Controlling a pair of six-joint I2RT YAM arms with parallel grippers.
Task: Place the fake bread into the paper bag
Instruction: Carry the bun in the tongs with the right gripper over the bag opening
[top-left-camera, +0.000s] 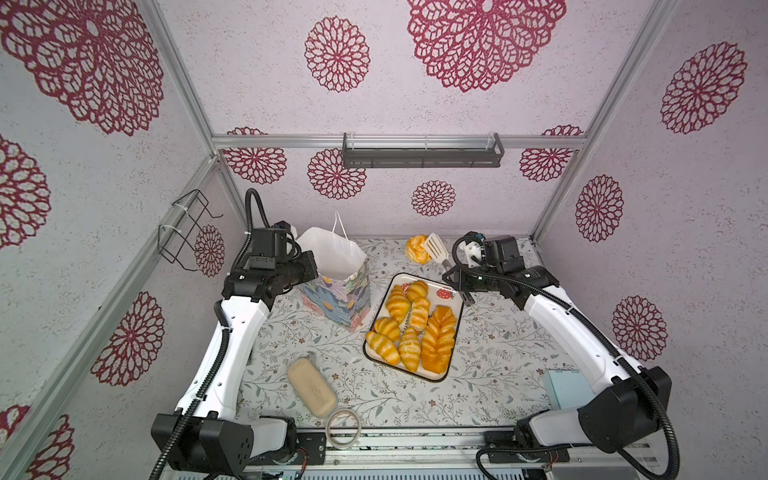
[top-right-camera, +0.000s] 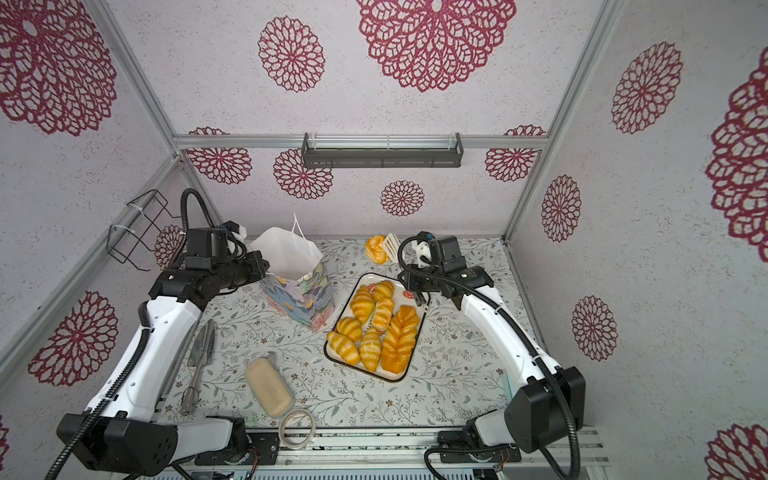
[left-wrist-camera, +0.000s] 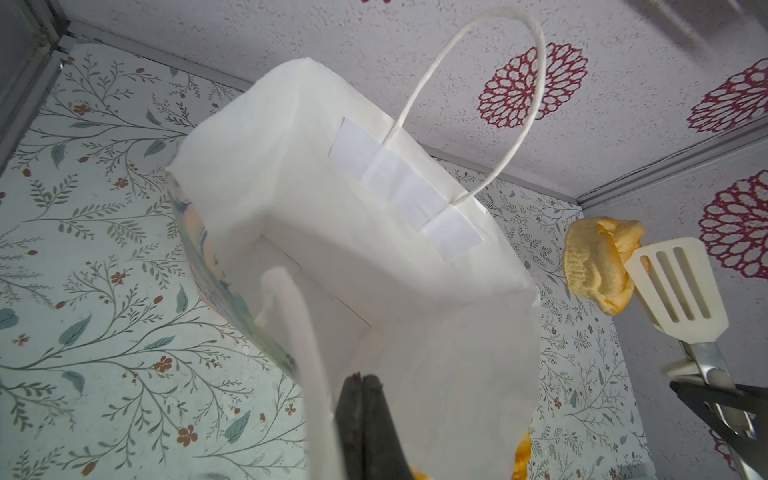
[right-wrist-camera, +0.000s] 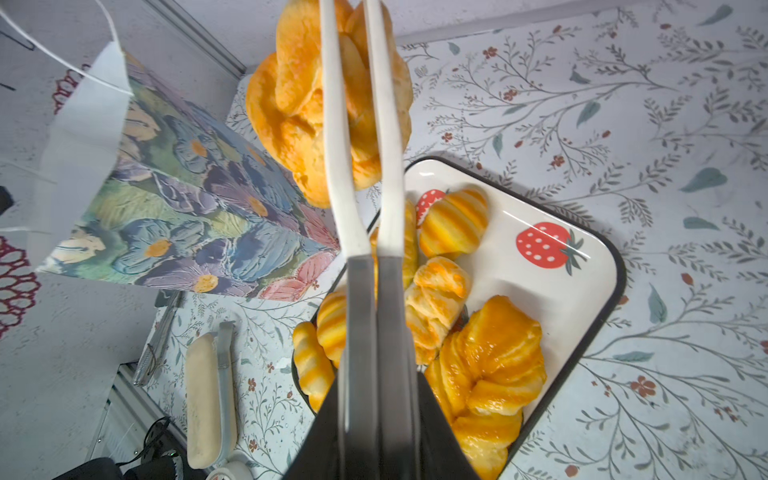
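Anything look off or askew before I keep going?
Only the paper bag: its mouth is pulled out of shape where the left gripper pinches the rim. The round bun sits in the tongs held by the right gripper; nothing spilled.

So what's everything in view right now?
paper bag: one, pastel floral, white inside, upright left of tray
round bun: one, golden, aloft in tongs
tongs: one, white slotted heads
croissants: six, golden, on tray
braided loaf: one, orange, on tray
tray: one, white, strawberry print, centre
beige block: one, front left
tape roll: one, front edge
metal utensils: several, far left
blue box: one, right
left gripper: shut on paper bag rim
right gripper: shut on tongs
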